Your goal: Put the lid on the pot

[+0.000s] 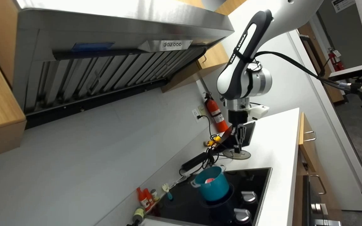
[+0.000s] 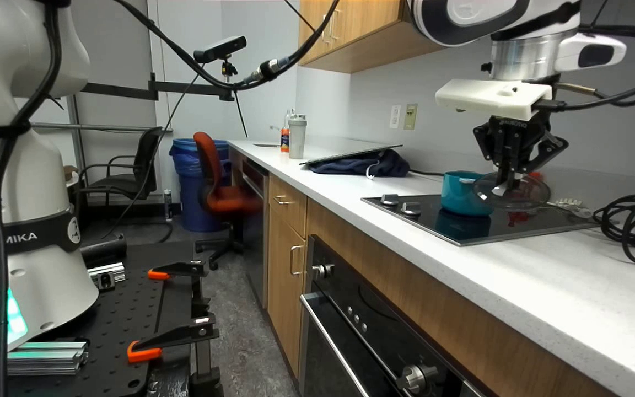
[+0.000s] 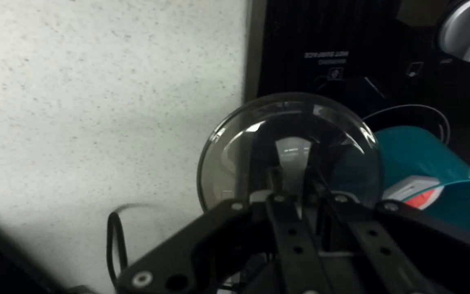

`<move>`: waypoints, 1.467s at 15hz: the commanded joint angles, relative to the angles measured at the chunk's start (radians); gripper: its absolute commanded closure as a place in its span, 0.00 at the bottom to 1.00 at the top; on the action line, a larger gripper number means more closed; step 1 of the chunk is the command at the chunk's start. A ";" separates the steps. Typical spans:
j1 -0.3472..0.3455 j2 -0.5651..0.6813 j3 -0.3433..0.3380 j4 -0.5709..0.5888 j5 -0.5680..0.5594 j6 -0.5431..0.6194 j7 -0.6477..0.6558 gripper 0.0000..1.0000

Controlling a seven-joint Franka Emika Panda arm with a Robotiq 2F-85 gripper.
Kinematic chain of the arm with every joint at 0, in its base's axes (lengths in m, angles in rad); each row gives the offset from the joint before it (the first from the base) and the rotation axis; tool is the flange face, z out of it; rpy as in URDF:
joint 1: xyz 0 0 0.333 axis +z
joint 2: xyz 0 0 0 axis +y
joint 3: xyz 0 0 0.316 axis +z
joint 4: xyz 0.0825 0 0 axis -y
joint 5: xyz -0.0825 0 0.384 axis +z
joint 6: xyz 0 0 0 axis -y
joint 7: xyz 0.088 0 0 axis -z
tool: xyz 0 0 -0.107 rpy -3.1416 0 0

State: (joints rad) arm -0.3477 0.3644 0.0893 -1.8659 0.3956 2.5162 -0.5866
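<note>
The lid is a round clear-glass disc with a dark rim and a silvery handle. It shows in both exterior views [image 1: 245, 155] [image 2: 535, 194] and in the wrist view [image 3: 231, 163]. My gripper [image 1: 238, 150] [image 2: 507, 186] [image 3: 294, 175] is shut on the lid's handle and holds it over the cooktop's edge. The teal pot [image 1: 215, 189] [image 2: 455, 194] stands on the cooktop, beside the lid; the wrist view shows it at the right [image 3: 408, 149]. The lid is apart from the pot's opening. A red and white item [image 1: 209, 180] [image 3: 420, 199] lies in the pot.
The black cooktop [image 1: 184, 204] has silver knobs [image 1: 249, 196] along one side. Black cables [image 1: 211, 158] [image 2: 634, 220] lie on the counter near the wall. Red bottles [image 1: 143, 198] and a brush [image 1: 167, 190] sit along the wall. A range hood [image 1: 121, 28] hangs above.
</note>
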 commanded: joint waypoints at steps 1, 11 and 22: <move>0.011 -0.071 0.020 -0.073 0.092 0.036 -0.046 0.96; 0.092 -0.074 0.021 -0.039 0.084 0.101 -0.022 0.96; 0.170 -0.048 0.016 0.007 0.028 0.100 0.045 0.96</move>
State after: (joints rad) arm -0.2010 0.3015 0.1128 -1.8862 0.4547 2.6007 -0.5841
